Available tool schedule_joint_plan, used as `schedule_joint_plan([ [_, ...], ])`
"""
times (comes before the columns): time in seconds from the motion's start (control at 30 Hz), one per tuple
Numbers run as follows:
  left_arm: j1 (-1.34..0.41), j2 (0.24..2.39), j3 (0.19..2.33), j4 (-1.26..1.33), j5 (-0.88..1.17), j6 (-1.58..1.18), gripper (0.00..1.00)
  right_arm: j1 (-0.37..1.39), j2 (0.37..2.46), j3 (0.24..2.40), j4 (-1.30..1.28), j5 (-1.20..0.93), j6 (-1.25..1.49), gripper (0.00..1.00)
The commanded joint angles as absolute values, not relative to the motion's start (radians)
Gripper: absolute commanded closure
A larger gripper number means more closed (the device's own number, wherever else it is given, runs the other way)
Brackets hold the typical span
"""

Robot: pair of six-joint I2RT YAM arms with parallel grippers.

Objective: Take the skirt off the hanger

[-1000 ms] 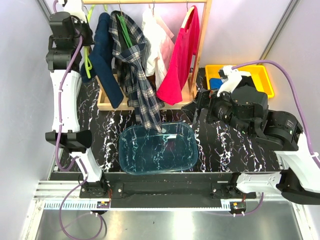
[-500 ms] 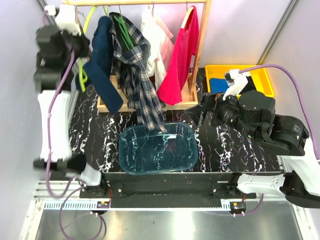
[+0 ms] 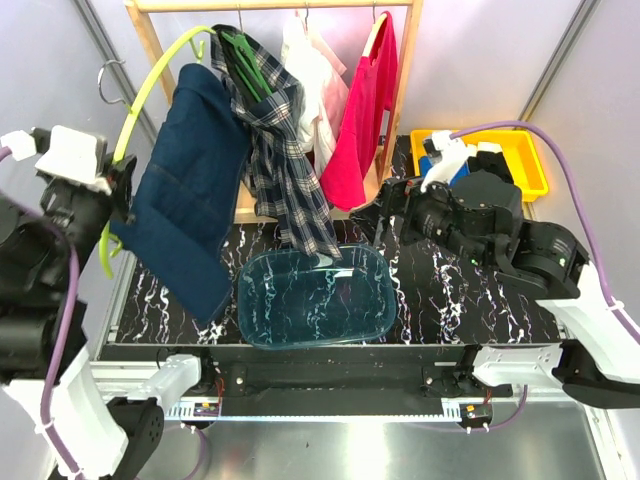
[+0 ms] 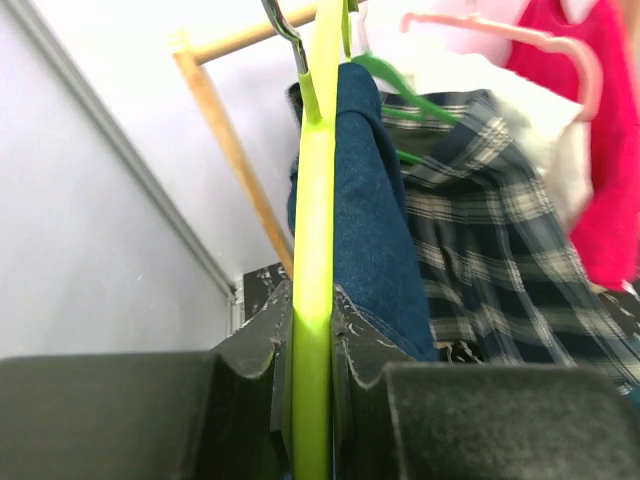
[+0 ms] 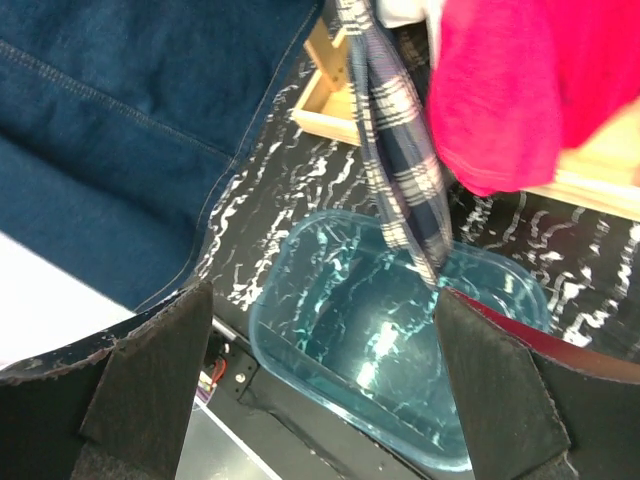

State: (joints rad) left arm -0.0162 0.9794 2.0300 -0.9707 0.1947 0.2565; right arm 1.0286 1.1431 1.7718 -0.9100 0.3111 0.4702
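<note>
The dark blue denim skirt hangs off the wooden rack, left of the plaid garment. In the left wrist view the skirt (image 4: 480,75) hangs from its yellow-green hanger. My left gripper (image 3: 113,190) (image 4: 311,320) is close beside it, off the rack. It is shut on the yellow-green curved hanger (image 3: 150,85) (image 4: 315,200) that carries the skirt. My right gripper (image 3: 378,215) (image 5: 325,300) is open and empty above the teal bin (image 3: 250,300).
A plaid garment (image 3: 285,170) droops from the rack toward the teal bin's (image 5: 262,320) far rim. A red shirt (image 3: 365,110) hangs by the rack's right post (image 3: 405,90). A yellow tray (image 3: 530,150) stands at the back right.
My left arm has swung left and toward the near side. It has carried the yellow-green hanger and its denim skirt away from the rack. My right gripper has shifted a little left.
</note>
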Motion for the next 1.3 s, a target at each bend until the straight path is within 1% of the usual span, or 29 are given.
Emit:
schedule_joint_plan([
  [0.0, -0.018, 1.043, 2.187, -0.965, 0.337, 0.264, 1.00, 1.031, 1.161, 1.735, -0.767, 0.230, 0.442, 0.00],
  [0.07, -0.018, 1.078, 2.264, -0.983, 0.379, 0.236, 1.00, 1.032, 1.154, 1.692, -0.712, 0.174, 0.436, 0.00],
  [0.17, -0.018, 1.118, 2.377, -1.009, 0.425, 0.198, 1.00, 1.032, 1.132, 1.617, -0.562, 0.114, 0.454, 0.00],
  [0.27, -0.018, 1.135, 2.439, -1.014, 0.459, 0.157, 1.00, 1.031, 1.121, 1.543, -0.442, 0.075, 0.469, 0.00],
  [0.37, -0.018, 1.128, 2.442, -1.014, 0.500, 0.111, 1.00, 1.031, 1.095, 1.465, -0.327, 0.101, 0.476, 0.00],
  [0.53, -0.018, 1.071, 2.404, -1.012, 0.540, 0.090, 1.00, 1.003, 1.062, 1.369, -0.209, 0.129, 0.509, 0.00],
  [0.83, -0.018, 1.005, 2.433, -1.014, 0.495, 0.132, 1.00, 0.928, 1.101, 1.243, -0.035, -0.043, 0.684, 0.00],
  [1.03, -0.011, 1.003, 2.485, -1.012, 0.483, 0.141, 1.00, 0.907, 1.152, 1.183, 0.156, -0.152, 0.802, 0.00],
  [1.17, -0.005, 1.003, 2.436, -1.005, 0.483, 0.129, 1.00, 0.899, 1.167, 1.170, 0.259, -0.190, 0.853, 0.00],
  [1.27, -0.003, 1.017, 2.444, -0.985, 0.497, 0.094, 1.00, 0.897, 1.177, 1.170, 0.302, -0.198, 0.865, 0.00],
])
